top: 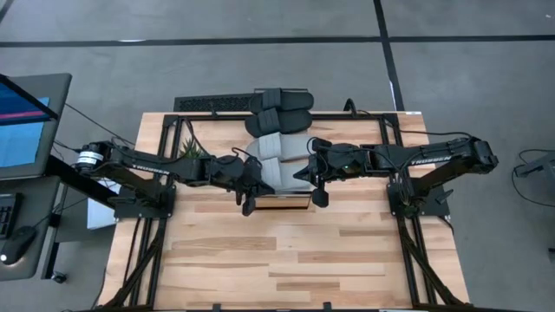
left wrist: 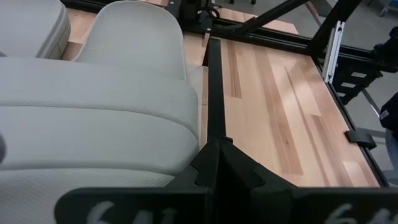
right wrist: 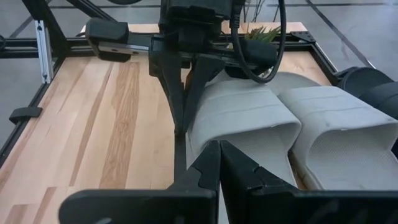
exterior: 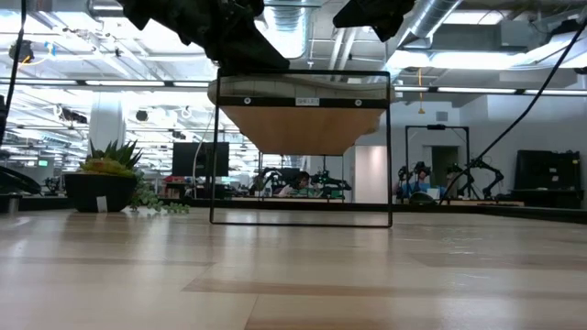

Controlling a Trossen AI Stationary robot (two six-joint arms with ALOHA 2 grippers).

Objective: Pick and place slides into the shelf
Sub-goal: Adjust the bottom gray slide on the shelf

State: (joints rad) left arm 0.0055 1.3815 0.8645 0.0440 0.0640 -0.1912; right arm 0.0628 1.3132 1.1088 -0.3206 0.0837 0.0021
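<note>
We are holding both closed grippers, left gripper (top: 249,204) and right gripper (top: 319,192), beside the shelf (top: 284,199) on the worktop (top: 286,260), fingers pinched together; grey-green slides (top: 276,152) are lying inside it, black slides (top: 282,111) behind.

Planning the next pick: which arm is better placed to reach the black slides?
Right, narrowly. Left gripper and right gripper are both shut, flanking the shelf beside the pale slides; the right sits slightly nearer the black slides.
</note>
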